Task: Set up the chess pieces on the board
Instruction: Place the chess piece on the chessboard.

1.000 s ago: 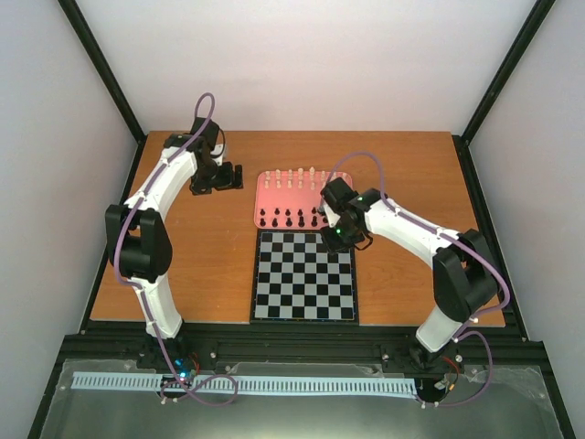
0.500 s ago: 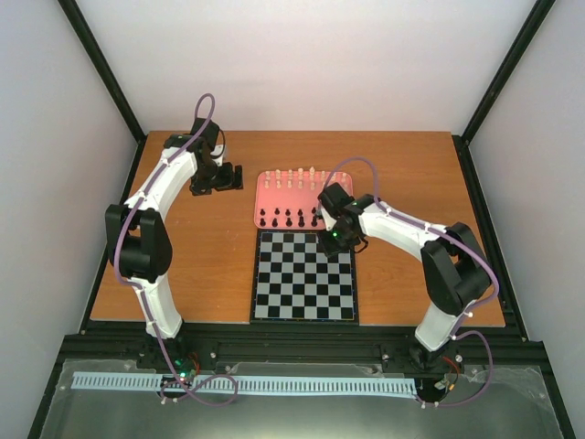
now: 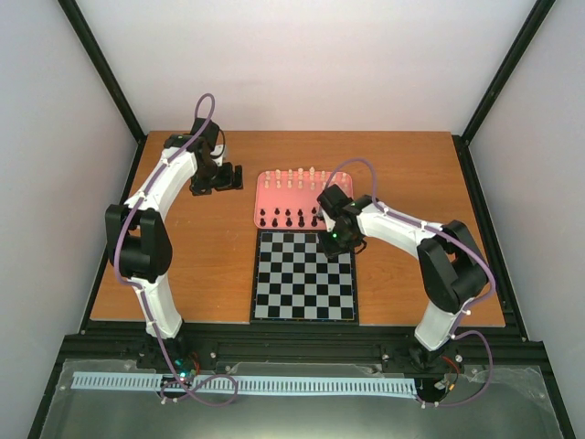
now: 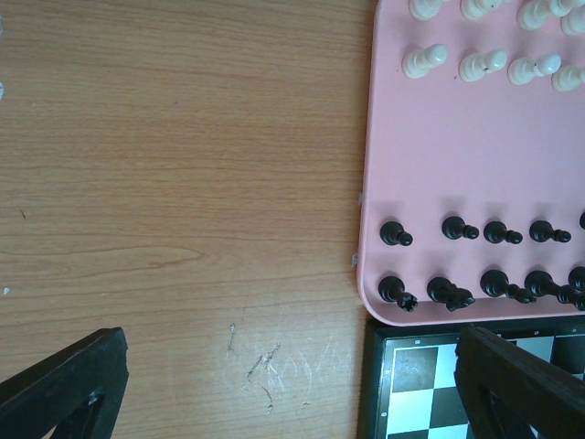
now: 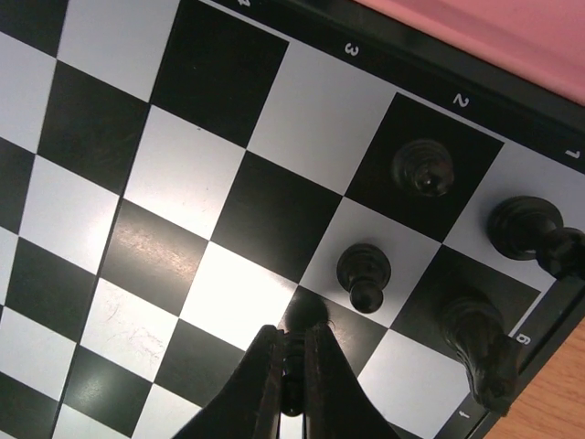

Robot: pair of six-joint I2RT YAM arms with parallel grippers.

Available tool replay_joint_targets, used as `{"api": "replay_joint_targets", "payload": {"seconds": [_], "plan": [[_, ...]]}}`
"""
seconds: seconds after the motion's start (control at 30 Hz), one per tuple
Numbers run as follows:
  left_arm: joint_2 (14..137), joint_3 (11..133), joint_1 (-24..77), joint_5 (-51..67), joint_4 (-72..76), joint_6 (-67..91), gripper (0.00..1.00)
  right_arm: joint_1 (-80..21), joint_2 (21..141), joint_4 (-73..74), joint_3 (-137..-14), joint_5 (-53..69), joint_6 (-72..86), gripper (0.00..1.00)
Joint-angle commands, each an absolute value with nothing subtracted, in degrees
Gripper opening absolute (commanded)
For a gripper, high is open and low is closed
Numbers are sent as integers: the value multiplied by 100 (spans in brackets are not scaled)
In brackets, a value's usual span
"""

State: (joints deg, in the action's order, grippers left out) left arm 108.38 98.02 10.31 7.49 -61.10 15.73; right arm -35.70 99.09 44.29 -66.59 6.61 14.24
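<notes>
Right tool (image 5: 294, 346) with pawn (image 5: 308, 315) farther over board (image 5: 183, 192), four black pieces (image 5: 364, 273) alongside.

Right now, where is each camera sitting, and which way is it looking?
Top: above and behind the arms, looking down at the table, board and pink tray; left arm and right arm show.
Left wrist: on the left arm, facing down at wood, tray corner and black pieces; its open left gripper shows.
Right wrist: close over the board's corner, facing down; its right gripper, shut on a black piece, shows.
Shared: top and left wrist both see tray and board.
</notes>
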Motion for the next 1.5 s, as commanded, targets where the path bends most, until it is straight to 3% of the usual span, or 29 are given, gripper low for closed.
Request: {"api": "replay_joint_targets", "payload": {"seconds": [0.0,0.53,1.07,1.47], "plan": [[10741,9958,1037,751,-6086,1643,100,-3599,10004,4444,-6610,517,1516,3],[10736,9956,1042,797,-6073,1656,100,-3603,10097,4557,-6643,427,1547,4],[10738,9947,1037,786,-6076,1653,100,-3603,9990,4654,-6776,489,1415,29],[10710,9943,1037,770,-6091,1652,100,-3603,9297,5570,-7517,666,1046,41]]}}
